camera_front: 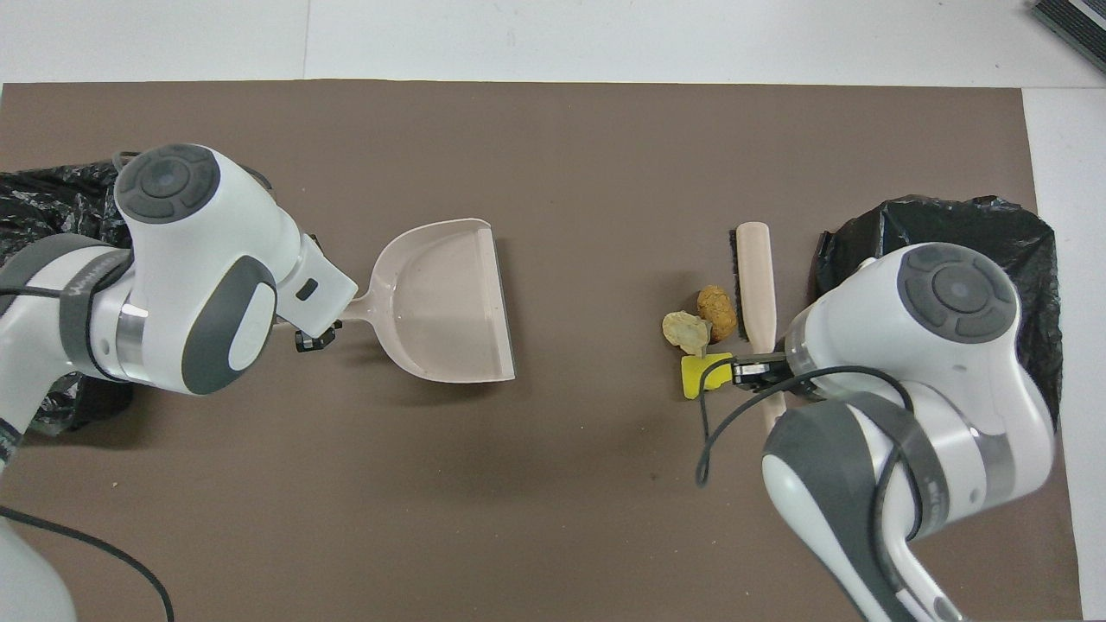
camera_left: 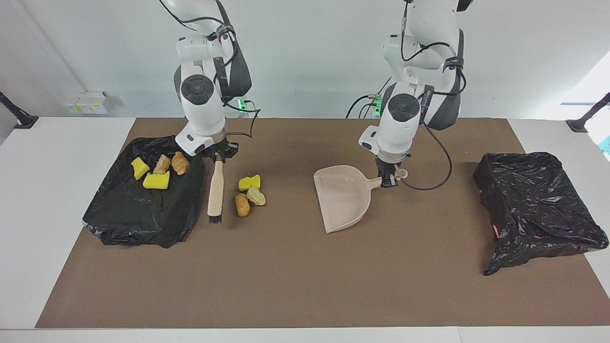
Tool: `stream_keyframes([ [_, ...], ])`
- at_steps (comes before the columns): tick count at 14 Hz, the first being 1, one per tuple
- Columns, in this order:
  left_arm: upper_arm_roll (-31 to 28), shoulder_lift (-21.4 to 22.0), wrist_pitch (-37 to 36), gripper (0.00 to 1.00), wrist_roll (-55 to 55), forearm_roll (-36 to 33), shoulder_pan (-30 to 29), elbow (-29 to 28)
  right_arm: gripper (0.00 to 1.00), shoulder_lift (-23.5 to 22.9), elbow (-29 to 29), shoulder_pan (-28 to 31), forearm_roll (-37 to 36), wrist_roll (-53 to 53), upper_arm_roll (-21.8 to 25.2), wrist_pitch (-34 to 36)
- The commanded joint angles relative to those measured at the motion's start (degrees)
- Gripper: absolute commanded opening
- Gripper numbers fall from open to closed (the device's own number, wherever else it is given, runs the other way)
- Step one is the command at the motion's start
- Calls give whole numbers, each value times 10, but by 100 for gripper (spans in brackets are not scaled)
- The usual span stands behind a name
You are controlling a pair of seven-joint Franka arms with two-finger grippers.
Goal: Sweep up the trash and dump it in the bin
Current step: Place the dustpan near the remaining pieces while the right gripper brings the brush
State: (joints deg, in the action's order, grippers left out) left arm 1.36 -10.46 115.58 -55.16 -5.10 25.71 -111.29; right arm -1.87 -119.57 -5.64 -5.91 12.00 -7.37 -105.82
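Nearest the robots: the right end effector [camera_left: 217,155], fingers clamped on the handle end of the brush [camera_left: 215,190], upper left of the facing frame.

- Brush long axis runs straight away from the robots, bristles at the far end. Whether they touch the tabletop [camera_left: 295,286], I cannot tell.
- Loose trash [camera_left: 249,193], left of centre in the facing frame: yellow sponge bit [camera_left: 249,182] nearest the robots, then tan chunk [camera_left: 256,196], then brown chunk [camera_left: 242,205], bunched together.
- Key relation: the pile lies just beside the brush, toward the left arm's end. The dustpan [camera_left: 343,195] sits in that same direction, well apart, at frame centre, mouth turned toward the pile. The right arm is the nearer one. My reading: a sideways stroke toward the pan is what is called for.
- Left end effector [camera_left: 388,178]: closed on the dustpan's handle.
- Four more scraps [camera_left: 159,171] lie on the black bag [camera_left: 143,214], left edge of the facing frame. A second black bag [camera_left: 538,209] lies at the right edge.

View differences: the overhead view shows the bristle side facing the pile and a thin gap to the brown chunk, but the right arm hides the four scraps. The facing view shows all seven.
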Motion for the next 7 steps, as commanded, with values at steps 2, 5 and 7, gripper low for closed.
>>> stream_keyframes([
  [2, -7, 25, 16, 0, 34, -14, 28, -30, 0, -14, -23, -1, -19, -14, -5, 17],
  [5, -7, 38, 20, 0, 64, -14, 50, -52, 0, -15, -49, -2, -11, -11, -6, -10],
  [7, -7, 49, 25, 0, 84, -15, 61, -72, 0, -14, -67, -18, 4, -4, -6, -33],
])
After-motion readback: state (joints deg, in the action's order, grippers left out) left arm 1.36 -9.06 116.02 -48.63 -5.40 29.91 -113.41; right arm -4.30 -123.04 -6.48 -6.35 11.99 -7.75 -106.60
